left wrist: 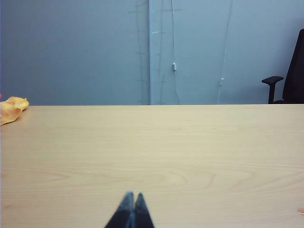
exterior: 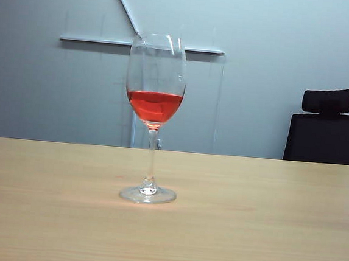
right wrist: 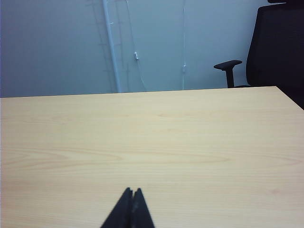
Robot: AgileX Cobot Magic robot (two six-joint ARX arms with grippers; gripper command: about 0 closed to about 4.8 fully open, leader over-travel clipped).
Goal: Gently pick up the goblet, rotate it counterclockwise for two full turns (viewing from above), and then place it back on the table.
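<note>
Goblet point(exterior: 154, 119): stands upright on the table point(exterior: 263, 236), mid-table in the exterior view, foot flat on the wood. Bowl roughly a third full of red-orange liquid. Not visible in either wrist view.

Left gripper point(left wrist: 130, 195): fingertips pressed together, nothing between them. Points out level over bare tabletop; not seen in the exterior view.

Right gripper point(right wrist: 132, 191): likewise closed tight and empty, aimed over bare table toward the far edge.

Task stage: not yet begun, by my reading. Glass untouched, neither arm anywhere near it.

Risk, approach: both jaws are closed. If one goes in without parting first, the tips strike the stem or bowl and push instead of straddling. A tall glass on a small foot tips easily.

Risk, grip: stem is thin and smooth. Too light a pinch and the glass swings or slides down; too hard and the stem may snap. Hence "gently".

Risk, spill: liquid sits high above the foot, so a jerky lift or fast turning would likely slosh it.

Risk, rotation: two full turns probably exceed one wrist sweep; regrasping mid-air invites a drop.

Risk, set-down: a tilted foot landing rim-first could rock the glass over.

Bystanders: yellow cloth point(left wrist: 11, 109) at the table's far edge and black chair point(exterior: 326, 128) behind, both well apart from the glass.
</note>
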